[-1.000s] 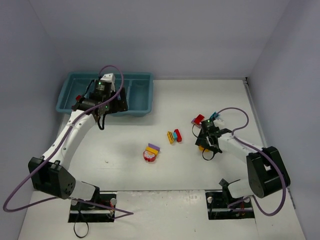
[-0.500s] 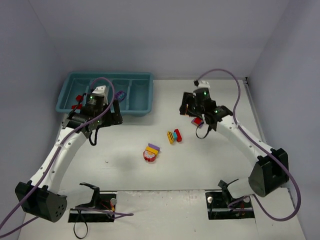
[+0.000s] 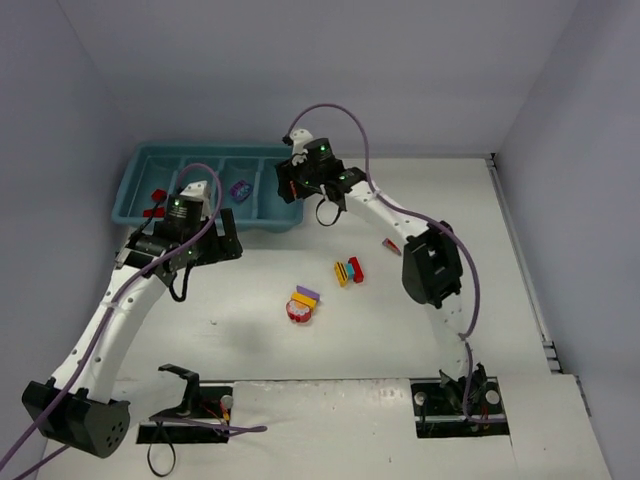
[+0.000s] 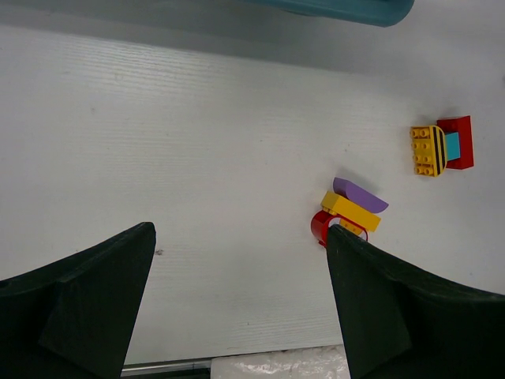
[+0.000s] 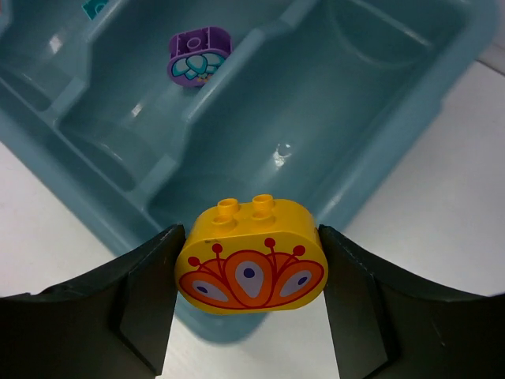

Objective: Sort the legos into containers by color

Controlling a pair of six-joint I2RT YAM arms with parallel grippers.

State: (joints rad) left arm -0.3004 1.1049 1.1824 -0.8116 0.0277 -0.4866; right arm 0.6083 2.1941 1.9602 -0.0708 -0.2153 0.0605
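**Q:** What does the right wrist view add to the overhead view?

**A:** It shows the yellow-orange brick [image 5: 251,272] clamped between both fingers of the right hand [image 5: 248,262]. Overhead, that hand hides the brick. The brick hangs at the tray's [image 3: 215,152] right-end compartment, probably above its near wall. A purple piece [image 5: 198,54] lies in the adjoining compartment.

**Q:** Arm poses?

**A:** The right arm reaches in a long arc across the surface [image 3: 250,290] to the tray's right end. The left arm is bent, and the left hand [image 4: 237,233] hangs just on the near side of the tray, fingers spread wide and empty. Its wrist view shows a red-yellow-purple stack [image 4: 348,213] and a striped stack [image 4: 443,146] lying apart on the surface.

**Q:** Brick orientation?

**A:** The long axis runs finger to finger. The printed face is towards the wrist camera, and the two studs point towards the compartment.
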